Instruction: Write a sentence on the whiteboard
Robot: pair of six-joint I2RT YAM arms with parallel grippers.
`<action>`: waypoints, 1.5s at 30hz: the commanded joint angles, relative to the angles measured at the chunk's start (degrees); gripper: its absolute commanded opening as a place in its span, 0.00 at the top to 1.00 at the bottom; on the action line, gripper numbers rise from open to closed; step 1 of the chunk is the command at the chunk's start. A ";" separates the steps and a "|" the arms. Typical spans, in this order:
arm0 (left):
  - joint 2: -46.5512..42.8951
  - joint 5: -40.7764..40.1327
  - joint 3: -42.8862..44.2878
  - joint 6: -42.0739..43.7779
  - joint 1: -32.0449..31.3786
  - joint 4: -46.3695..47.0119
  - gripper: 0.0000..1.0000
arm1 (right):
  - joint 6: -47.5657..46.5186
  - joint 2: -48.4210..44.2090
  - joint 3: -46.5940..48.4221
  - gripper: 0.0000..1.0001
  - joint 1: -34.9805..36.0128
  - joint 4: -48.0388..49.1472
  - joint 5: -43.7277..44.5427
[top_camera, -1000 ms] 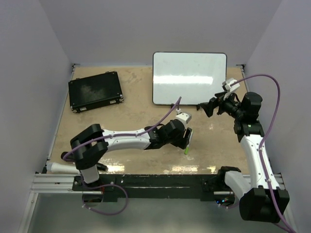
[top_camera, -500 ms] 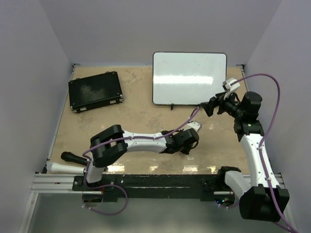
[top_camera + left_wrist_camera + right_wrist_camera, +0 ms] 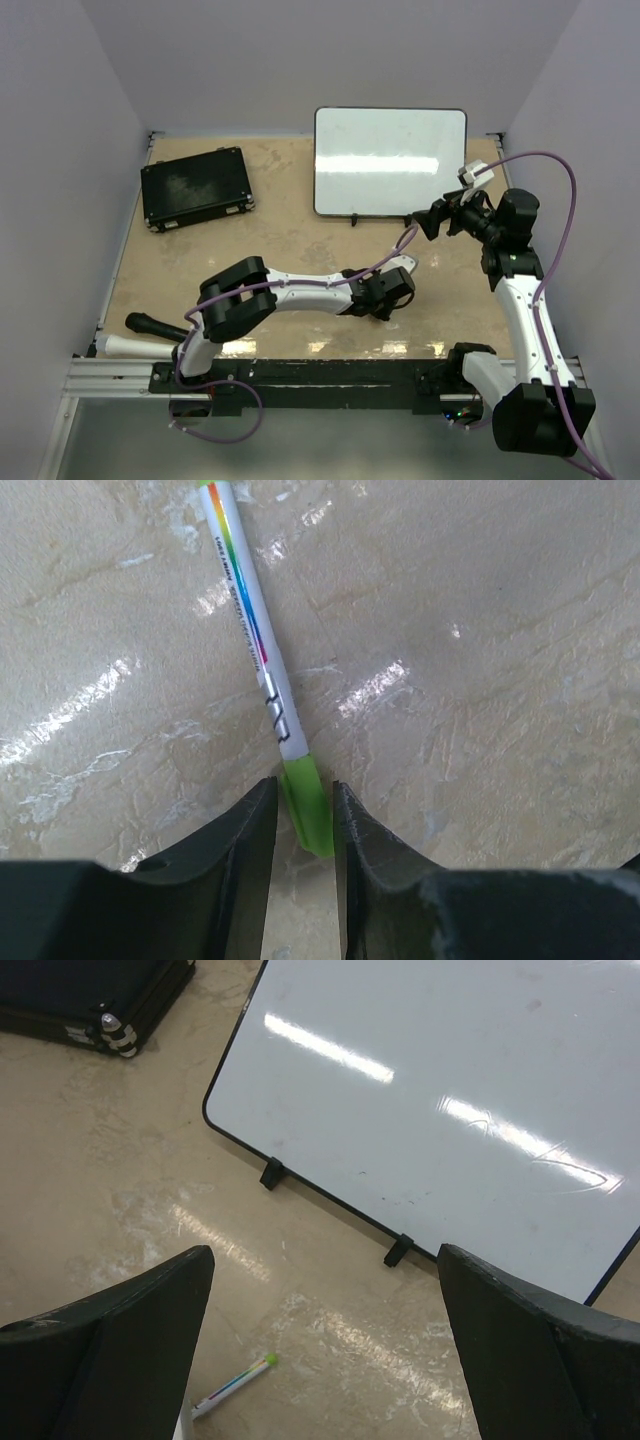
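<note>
Straddling the pen [image 3: 250, 630] at its near green end [image 3: 310, 820], the left gripper [image 3: 303, 800] has its jaws drawn in close, one on each side, while the pen lies flat on the table [image 3: 290, 240] with its white barrel running toward the upper left of the wrist view. Both ends look green, so I cannot tell which is the writing tip; a hold this far out would probably leave the barrel free for turning the pen upright, though it may pivot in so narrow a grip. The whiteboard [image 3: 390, 160] lies upper centre in the top view, well apart from the pen, and its face is blank apart from glare: no sentence is there yet. The right gripper [image 3: 325, 1255] hovers fully spread and empty just off the board's lower right edge, likely waiting to steady the board or take the cap. Bare table separates pen and board, so the path looks free, but the right gripper could crowd the left arm there. A black case [image 3: 195, 187] sits upper left, out of the way.
</note>
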 commanded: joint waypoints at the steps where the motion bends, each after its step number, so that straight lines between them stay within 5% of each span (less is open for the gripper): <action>1: 0.39 0.61 2.44 0.73 -0.50 -0.83 0.66 | 0.81 0.10 2.54 0.01 -0.28 0.79 0.93; 6: 1.36 0.00 2.44 0.81 -0.59 -3.38 0.67 | 0.72 0.28 2.45 0.01 -0.37 0.79 0.84; 14: 1.71 -3.26 2.26 3.88 -0.59 -8.30 0.82 | 0.63 1.07 2.45 0.01 -0.37 0.44 0.40; 29: -0.40 -7.12 -1.34 11.19 0.47 -6.98 0.66 | -0.95 4.67 2.19 0.01 -0.37 -0.70 -5.22; 33: 0.65 -6.77 -1.52 11.10 0.47 -7.86 0.80 | -0.86 4.94 2.28 0.01 -0.46 -0.79 -5.48; 45: -3.12 -8.09 -5.81 11.71 0.82 -7.87 1.00 | -1.39 5.90 1.92 0.01 -0.55 -0.96 -6.45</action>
